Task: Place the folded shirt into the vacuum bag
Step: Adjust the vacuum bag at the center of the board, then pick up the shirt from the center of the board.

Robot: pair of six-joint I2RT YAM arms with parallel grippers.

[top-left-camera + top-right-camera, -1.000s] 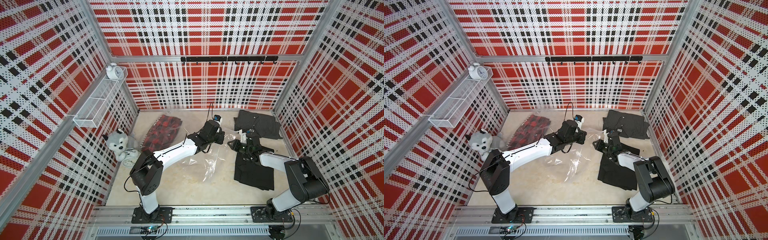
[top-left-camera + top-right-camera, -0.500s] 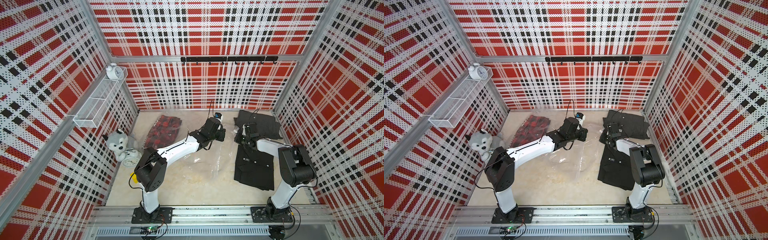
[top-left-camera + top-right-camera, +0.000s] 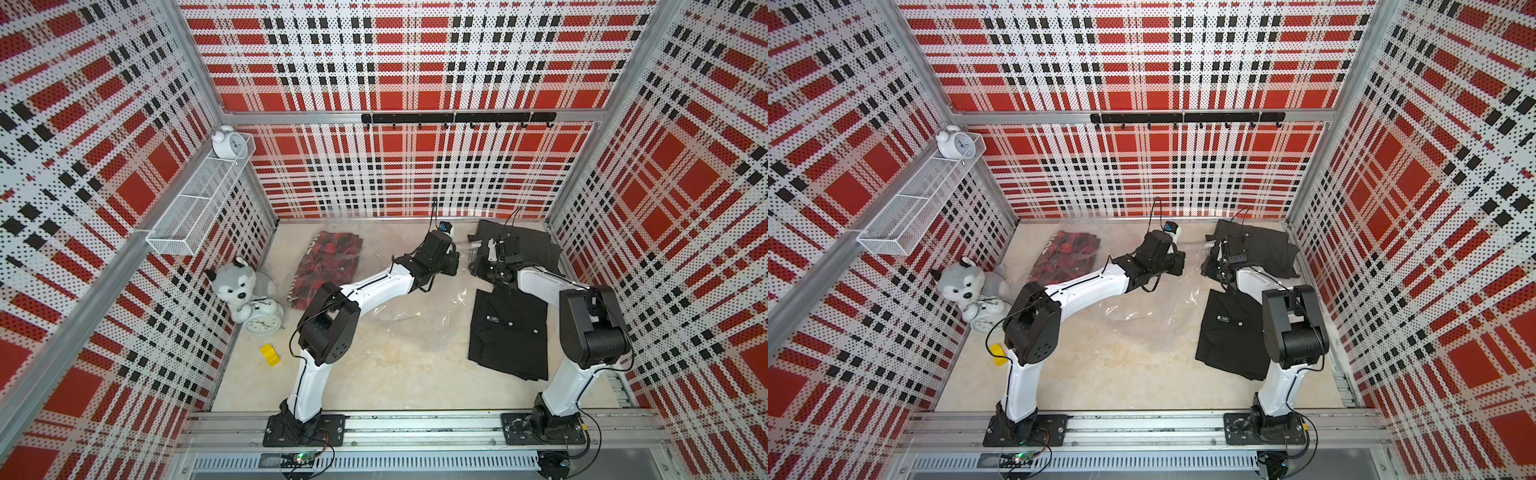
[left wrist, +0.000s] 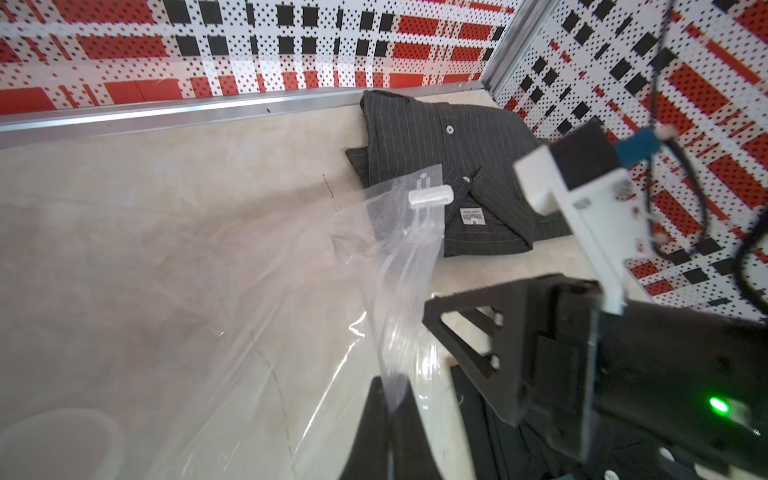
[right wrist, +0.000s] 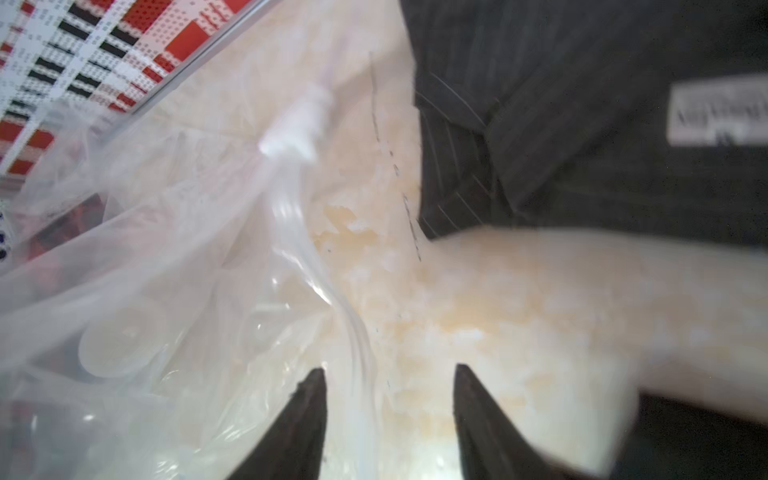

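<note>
While right fingers (image 5: 291,428) apart, left fingers (image 4: 368,436) on bag (image 4: 249,270)

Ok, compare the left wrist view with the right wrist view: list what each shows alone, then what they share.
Left wrist only: the left gripper shut on the transparent crinkly plastic vacuum bag, and the white buttons on the dark pinstriped folded shirt. Right wrist only: blurred red cloth behind the plastic. Both: the bag, its white plastic slider clip, the shirt with its white label, the beige tabletop, and the right gripper, open, the bag's edge running between its fingers.
</note>
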